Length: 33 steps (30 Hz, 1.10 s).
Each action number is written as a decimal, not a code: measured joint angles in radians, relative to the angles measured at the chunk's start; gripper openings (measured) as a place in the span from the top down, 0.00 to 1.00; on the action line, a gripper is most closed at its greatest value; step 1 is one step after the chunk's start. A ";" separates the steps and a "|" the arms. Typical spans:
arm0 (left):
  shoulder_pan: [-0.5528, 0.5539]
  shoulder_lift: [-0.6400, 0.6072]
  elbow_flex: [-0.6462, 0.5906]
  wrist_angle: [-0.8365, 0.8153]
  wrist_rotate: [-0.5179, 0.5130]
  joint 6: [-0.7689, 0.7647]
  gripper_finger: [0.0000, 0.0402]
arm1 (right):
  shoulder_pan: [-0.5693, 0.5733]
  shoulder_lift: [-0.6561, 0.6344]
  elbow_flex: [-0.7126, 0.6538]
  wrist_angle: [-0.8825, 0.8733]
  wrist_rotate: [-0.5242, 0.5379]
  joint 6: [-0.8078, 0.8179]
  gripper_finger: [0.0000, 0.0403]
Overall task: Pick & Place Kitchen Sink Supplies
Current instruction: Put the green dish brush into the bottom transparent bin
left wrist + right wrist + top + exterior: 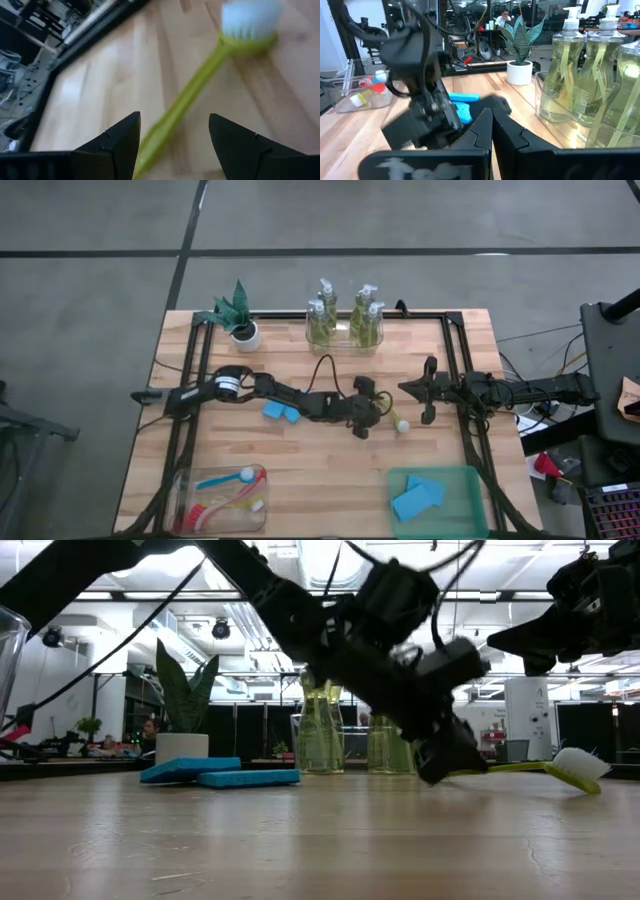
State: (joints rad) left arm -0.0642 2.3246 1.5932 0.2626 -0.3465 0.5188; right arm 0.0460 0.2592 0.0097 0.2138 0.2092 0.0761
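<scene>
Just left tool [172, 135] astride yellow brush [200, 80]

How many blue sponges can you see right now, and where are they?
4. Two sponges lie overlapping in the green bin at the front right. Two more lie overlapping on the table beside the left arm. Others may be hidden.

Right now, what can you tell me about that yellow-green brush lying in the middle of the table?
The yellow-green dish brush is a thin, plastic-looking stick with a small head of white bristles at one end. It lies flat on the wooden table, near the middle, head pointing toward the right arm's side. The left gripper is open, its two dark fingers straddling the handle end, which sits between them; a firm grip is not visible. Two blue sponges lie apart from it.
</scene>
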 joint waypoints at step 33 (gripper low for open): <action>0.044 0.127 0.213 -0.150 0.219 0.124 0.46 | 0.000 -0.001 0.000 0.000 0.000 0.000 0.98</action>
State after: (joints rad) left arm -0.0201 2.4512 1.8061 0.1123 -0.1273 0.6424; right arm 0.0463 0.2581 0.0097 0.2138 0.2092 0.0761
